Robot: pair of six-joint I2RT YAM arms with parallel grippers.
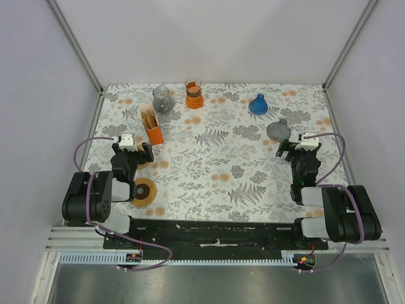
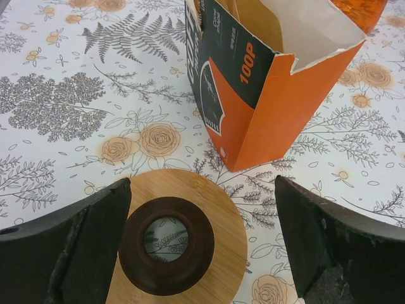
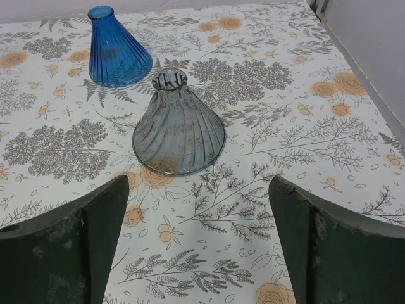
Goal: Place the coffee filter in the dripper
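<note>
- The brown paper coffee filters [image 2: 253, 22] stand packed in an open orange cardboard box [image 2: 272, 120] on the left half of the flower-printed tabletop [image 1: 215, 158], toward its far edge. Only their top edges show above the torn mouth.
- The left claw [image 2: 201, 183] is spread wide and empty. It hovers over a round wooden disc with a dark brown ring [image 2: 168, 244] that lies just in front of the box.
- The right claw [image 3: 199, 180] is also wide open with nothing in it. It faces a smoky grey ribbed glass cone [image 3: 180, 130] near the tabletop's right edge, and a blue ribbed glass cone [image 3: 117, 47] stands beyond that.
- A filter should be feather-light, thin and limp. It will likely crease easily, and its neighbours may cling and come out with it.
- The best hold looks like a gentle pinch on one exposed upper edge, drawn straight up. The box seems light enough to tip or slide.
- The grey cone looks hard, smooth and breakable. It stands narrow end up, so it probably needs turning over before it can take a filter.
- The box walls hide how many filters there are, and their shape.
- Which dripper is meant cannot be told: a second grey glass cone [image 1: 163, 99] and an orange glass cone [image 1: 194, 95] stand by the far edge.
</note>
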